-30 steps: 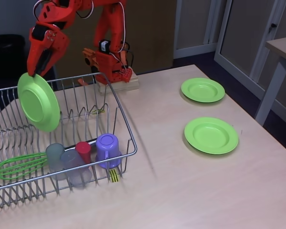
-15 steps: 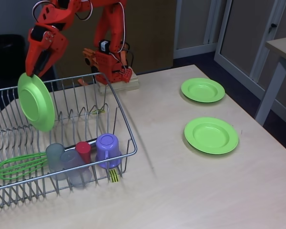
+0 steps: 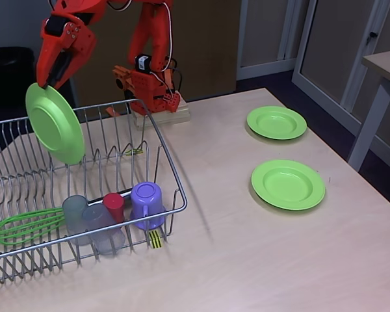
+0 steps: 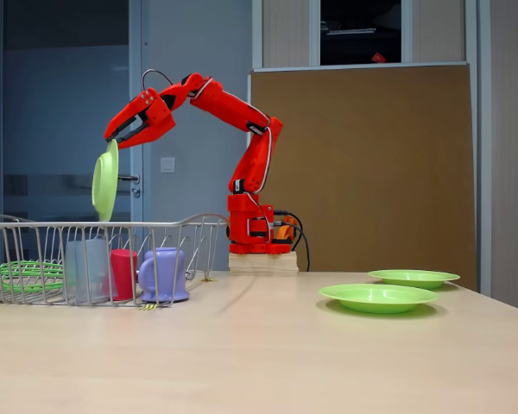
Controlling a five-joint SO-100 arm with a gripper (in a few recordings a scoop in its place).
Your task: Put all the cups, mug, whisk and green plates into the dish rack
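We had the red arm's gripper (image 3: 47, 84) up over the far left of the dish rack (image 3: 172, 185), clamped on the top rim of a green plate (image 3: 55, 123). The plate hung on edge beneath the fingers, tilted a little, its lower rim above the rack's upright prongs; from the side (image 4: 105, 181) it looked clear of the wires, though we could not be sure from this angle.

Down in the near end of the rack we saw the whisk (image 3: 23, 224) lying flat at the left, green loops pointing left. Beside it stood two grey cups (image 3: 75, 211) (image 3: 101, 224), touching or very nearly so, then the red cup (image 3: 114, 205) just behind them, and the purple mug (image 3: 146, 201) upside down at the right corner, near the yellow-black tag (image 3: 155, 238).

Out on the table (image 3: 247, 260), well apart from the rack, two more green plates lay flat to the right: one nearer (image 3: 288, 184), one farther back (image 3: 276, 122). In the side view they sat low on the tabletop, the near one (image 4: 378, 297) in front of the far one (image 4: 413, 277).
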